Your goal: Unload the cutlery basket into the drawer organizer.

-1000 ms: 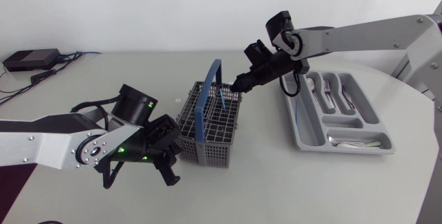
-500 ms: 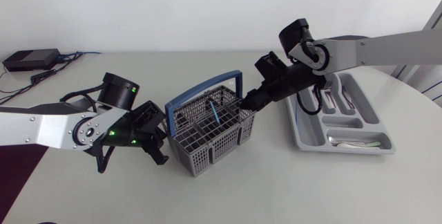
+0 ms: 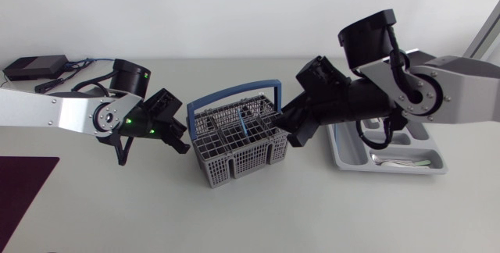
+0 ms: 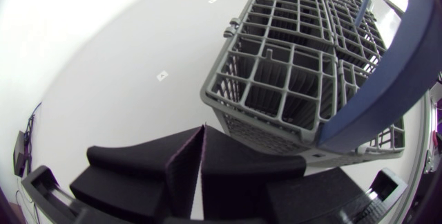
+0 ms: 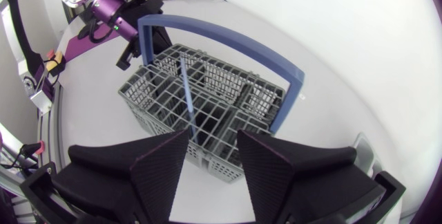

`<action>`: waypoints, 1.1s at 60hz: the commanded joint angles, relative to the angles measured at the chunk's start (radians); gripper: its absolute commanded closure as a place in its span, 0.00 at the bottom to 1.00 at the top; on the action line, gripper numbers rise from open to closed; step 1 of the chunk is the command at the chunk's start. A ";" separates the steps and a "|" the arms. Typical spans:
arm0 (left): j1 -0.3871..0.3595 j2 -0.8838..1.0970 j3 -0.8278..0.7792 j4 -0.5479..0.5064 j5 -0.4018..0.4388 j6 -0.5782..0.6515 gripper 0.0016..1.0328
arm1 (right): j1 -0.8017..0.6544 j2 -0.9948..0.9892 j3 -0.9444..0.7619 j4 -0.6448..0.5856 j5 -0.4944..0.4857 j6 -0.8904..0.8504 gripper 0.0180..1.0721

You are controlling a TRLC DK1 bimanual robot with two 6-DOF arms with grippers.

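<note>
The grey cutlery basket sits about the middle of the desk, turned at an angle to its edges. Its blue handle arches upright over it. One blue-handled utensil stands in a compartment near the basket's middle, leaning a little.

The drawer organizer lies near the desk's right edge, and the right arm crosses above its far part. In its near crosswise compartment lies what seems to be silver cutlery, though it is too small to tell which piece.

The right arm comes in from the right edge. The right gripper hangs just beside the basket's right end. In its wrist view the claw is released: the two fingers stand apart with nothing between them, and the blue-handled utensil rises ahead of the gap.

The left arm comes in from the left edge, with the left gripper just beside the basket's left end; whether it touches the mesh cannot be told. Its claw is clenched on nothing, the fingers pressed pad to pad. The basket's corner lies just ahead of them.

A black box with cables rests at the desk's far left corner.
</note>
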 commanded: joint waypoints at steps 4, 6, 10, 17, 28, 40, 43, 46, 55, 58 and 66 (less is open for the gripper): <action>0.027 -0.046 -0.031 0.007 0.027 0.035 0.76 | 0.080 0.000 -0.063 0.086 0.050 -0.071 0.49; 0.030 -0.054 -0.037 0.005 0.032 0.036 0.76 | 0.097 0.005 -0.071 0.120 0.059 -0.074 0.49; 0.032 -0.085 -0.062 0.005 0.035 0.045 0.76 | 0.115 0.034 -0.076 0.172 0.059 -0.080 0.49; 0.032 -0.134 -0.097 0.005 0.041 0.054 0.76 | 0.132 0.092 -0.063 0.235 0.059 -0.106 0.49; 0.038 -0.163 -0.123 0.005 0.055 0.067 0.76 | 0.129 0.138 -0.051 0.244 0.053 -0.157 0.49; 0.043 -0.165 -0.126 0.005 0.070 0.076 0.76 | 0.129 0.177 -0.042 0.296 0.051 -0.171 0.49; 0.043 -0.172 -0.128 0.005 0.075 0.076 0.76 | 0.129 0.195 -0.030 0.296 0.051 -0.175 0.49; 0.043 -0.197 -0.134 0.004 0.107 0.076 0.76 | 0.129 0.210 -0.021 0.296 0.050 -0.180 0.49; 0.026 -0.289 -0.160 -0.050 0.162 0.097 0.76 | 0.134 0.233 0.010 0.296 0.051 -0.181 0.53; 0.010 -0.321 -0.169 -0.064 0.162 0.097 0.76 | 0.135 0.240 0.021 0.296 0.051 -0.180 0.53; -0.002 -0.335 -0.177 -0.076 0.162 0.097 0.76 | 0.142 0.264 0.049 0.295 0.053 -0.178 0.58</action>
